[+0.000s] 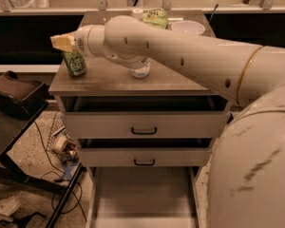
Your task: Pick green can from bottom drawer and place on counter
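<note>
Placement looks to be the step in hand, and close to its end: the green can [76, 63] stands upright on the counter [180, 82], near the left front corner, and the bottom drawer [142, 194] below is pulled out with only its bare floor showing. My gripper [62, 42] sits right at the can's top, reaching in from the right with the arm stretched across the cabinet. Its tip covers the can's lid, so I cannot tell whether my jaws are spread or pinching the can. The base of the can appears to meet the counter surface. If I do have it, the next move calls for letting go cleanly without nudging it sideways, since it stands close to the edge. Then comes a straight lift clear of the top before any swing away. My forearm passes just in front of the water bottle [140, 71], so the retreat has to mind that. The green snack bag [155, 18] sits well behind, out of the way.
</note>
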Controlling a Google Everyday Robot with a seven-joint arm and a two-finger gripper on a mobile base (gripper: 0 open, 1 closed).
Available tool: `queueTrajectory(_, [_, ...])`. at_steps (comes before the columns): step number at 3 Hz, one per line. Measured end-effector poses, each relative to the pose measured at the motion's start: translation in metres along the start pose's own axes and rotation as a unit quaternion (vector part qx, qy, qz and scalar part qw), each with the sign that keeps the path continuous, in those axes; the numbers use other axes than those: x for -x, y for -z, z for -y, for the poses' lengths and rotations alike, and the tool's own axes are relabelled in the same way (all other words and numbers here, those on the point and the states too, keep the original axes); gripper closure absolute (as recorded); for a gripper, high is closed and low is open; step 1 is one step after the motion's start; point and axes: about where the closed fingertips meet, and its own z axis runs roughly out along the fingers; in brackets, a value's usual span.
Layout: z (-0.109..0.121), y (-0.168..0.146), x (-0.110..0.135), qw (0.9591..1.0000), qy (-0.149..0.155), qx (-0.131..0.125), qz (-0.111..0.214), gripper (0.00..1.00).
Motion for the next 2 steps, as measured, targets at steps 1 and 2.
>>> queueTrajectory(1, [-0.0001,0.0000,0.0002,1.0000,0.000,0.000,0.000,0.14])
queueTrajectory(2, [-0.0020,-0.0007,0.0006,1.0000,0.000,0.001,0.000,0.00])
